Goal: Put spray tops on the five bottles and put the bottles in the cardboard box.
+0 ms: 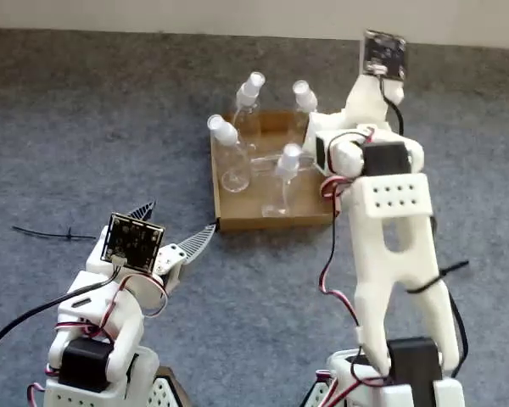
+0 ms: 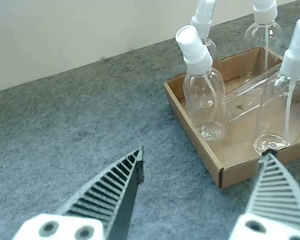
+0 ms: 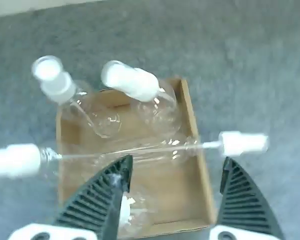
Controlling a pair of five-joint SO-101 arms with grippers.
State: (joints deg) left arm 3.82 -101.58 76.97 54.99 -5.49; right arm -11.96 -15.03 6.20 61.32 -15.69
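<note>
The cardboard box (image 1: 237, 222) lies in the middle of the grey carpet. Clear bottles with white spray tops stand in it: one (image 1: 229, 148) at its left edge, one (image 1: 282, 178) nearer the front, two at the back (image 1: 248, 100). Another bottle (image 2: 247, 92) lies flat on the box floor. My left gripper (image 1: 182, 216) is open and empty, just short of the box's front left corner (image 2: 221, 175). My right gripper (image 3: 175, 172) hangs open over the box, empty, above the lying bottle (image 3: 140, 150) whose spray top (image 3: 242, 142) sticks out past the box wall.
A thin black cable tie (image 1: 47, 233) lies on the carpet at the left. The right arm's white body (image 1: 390, 212) stretches along the box's right side. A pale wall (image 2: 65, 30) borders the carpet at the back. Open carpet spreads left of the box.
</note>
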